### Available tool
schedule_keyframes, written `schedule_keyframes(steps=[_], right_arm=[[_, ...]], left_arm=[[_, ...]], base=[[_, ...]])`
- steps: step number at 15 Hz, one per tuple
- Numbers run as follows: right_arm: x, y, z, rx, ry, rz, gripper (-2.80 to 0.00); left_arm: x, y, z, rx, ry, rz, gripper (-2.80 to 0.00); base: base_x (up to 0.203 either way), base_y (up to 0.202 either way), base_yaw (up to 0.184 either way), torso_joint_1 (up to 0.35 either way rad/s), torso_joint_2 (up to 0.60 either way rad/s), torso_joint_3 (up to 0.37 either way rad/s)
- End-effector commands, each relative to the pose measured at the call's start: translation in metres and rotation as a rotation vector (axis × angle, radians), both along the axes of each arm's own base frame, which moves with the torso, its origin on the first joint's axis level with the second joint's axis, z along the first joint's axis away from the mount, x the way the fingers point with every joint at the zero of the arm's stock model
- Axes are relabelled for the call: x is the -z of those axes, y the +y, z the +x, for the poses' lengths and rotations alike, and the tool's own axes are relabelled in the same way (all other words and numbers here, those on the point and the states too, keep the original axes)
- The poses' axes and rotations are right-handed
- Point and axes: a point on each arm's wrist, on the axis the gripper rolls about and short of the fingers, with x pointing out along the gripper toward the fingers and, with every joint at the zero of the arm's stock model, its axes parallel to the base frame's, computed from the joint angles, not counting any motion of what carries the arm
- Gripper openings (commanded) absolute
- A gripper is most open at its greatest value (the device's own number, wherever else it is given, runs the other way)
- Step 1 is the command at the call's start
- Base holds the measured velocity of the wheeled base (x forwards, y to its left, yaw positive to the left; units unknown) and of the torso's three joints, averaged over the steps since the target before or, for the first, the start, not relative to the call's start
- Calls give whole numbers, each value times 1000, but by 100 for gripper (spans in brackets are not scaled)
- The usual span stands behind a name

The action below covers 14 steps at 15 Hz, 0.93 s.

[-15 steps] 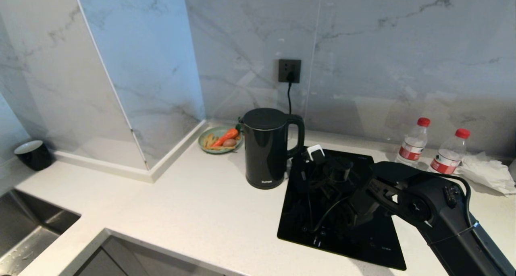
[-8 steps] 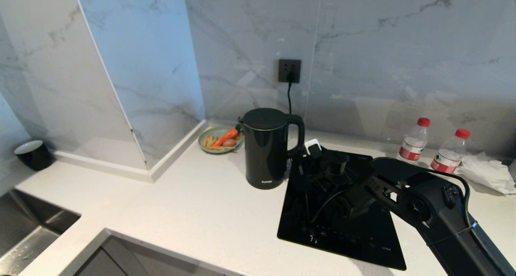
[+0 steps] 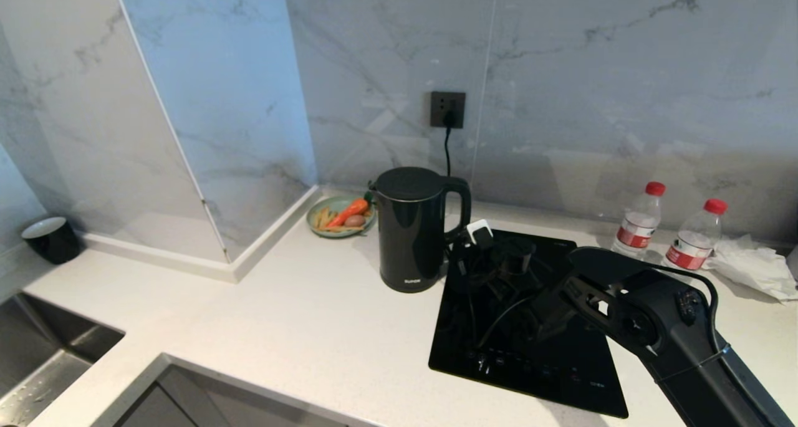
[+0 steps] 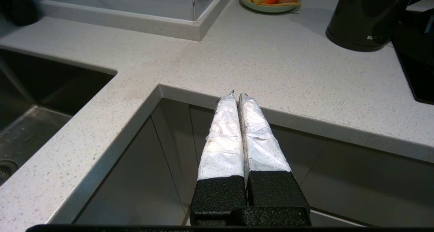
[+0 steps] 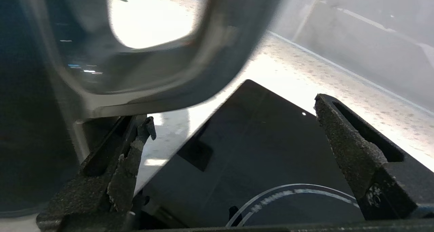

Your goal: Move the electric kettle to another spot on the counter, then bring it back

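Observation:
The electric kettle (image 3: 411, 227), tall and glossy black, stands on the white speckled counter (image 3: 299, 315) just left of the cooktop, its loop handle turned to the right. My right gripper (image 3: 475, 239) hovers low over the cooktop's far left corner, open, right beside the handle. In the right wrist view the handle (image 5: 203, 56) looms close above one finger (image 5: 135, 147), and nothing sits between the jaws of the right gripper (image 5: 234, 111). My left gripper (image 4: 237, 95) is shut and empty, parked below the counter's front edge (image 4: 271, 117); it sees the kettle (image 4: 366, 18) far off.
A black glass cooktop (image 3: 536, 358) lies under my right arm. A green plate with a carrot (image 3: 340, 218) sits behind the kettle. Two water bottles (image 3: 639, 224) and a crumpled tissue (image 3: 754, 265) stand at the right. Sink (image 3: 43, 364) and black cup (image 3: 53, 239) lie left.
My right gripper has crept a little farther back and left, closer to the kettle's handle. The kettle and the left arm have not moved.

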Motion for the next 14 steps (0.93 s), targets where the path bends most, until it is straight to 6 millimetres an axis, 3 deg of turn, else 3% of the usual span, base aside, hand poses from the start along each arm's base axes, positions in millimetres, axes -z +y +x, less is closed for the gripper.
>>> schedule_keyframes(steps=[1, 14], right_arm=[[3, 1, 0, -3, -3, -2, 0], [14, 4, 1, -8, 23, -6, 0]], left_arm=[[0, 0, 0, 0, 0, 0, -280], [0, 0, 0, 0, 0, 0, -280]], base=[[0, 0, 0, 0, 0, 0], [0, 0, 0, 0, 0, 0]])
